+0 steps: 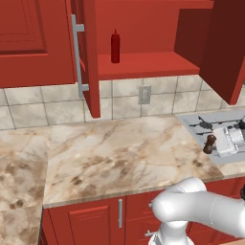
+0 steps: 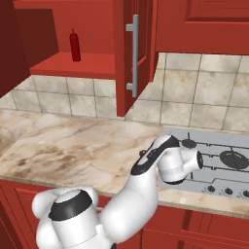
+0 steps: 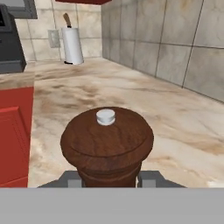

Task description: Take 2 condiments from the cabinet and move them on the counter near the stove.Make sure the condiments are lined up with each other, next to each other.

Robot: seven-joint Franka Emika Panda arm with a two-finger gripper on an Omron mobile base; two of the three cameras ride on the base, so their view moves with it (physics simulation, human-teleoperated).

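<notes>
My gripper (image 3: 109, 180) is shut on the dark brown shaker (image 3: 107, 144), whose knob top faces the hand camera, with one finger on each side of its body. From the left base the shaker (image 1: 209, 143) stands upright at the left edge of the stove (image 1: 210, 122), with my gripper (image 1: 217, 142) just to its right. I cannot tell whether the shaker touches the surface. The slim red squeeze bottle (image 1: 115, 47) (image 2: 75, 45) stands upright on the shelf of the open cabinet (image 1: 148, 64) (image 2: 82, 65). The beige counter (image 1: 124, 153) (image 2: 73, 146) spreads left of the stove (image 2: 219, 160).
The cabinet's open door (image 1: 91, 57) with its long silver handle juts out over the counter; a second open door (image 1: 229, 48) hangs above the stove. A wall outlet (image 1: 144, 94) sits on the tiles. A paper towel roll (image 3: 72, 43) and a dark appliance (image 3: 8, 43) stand farther along.
</notes>
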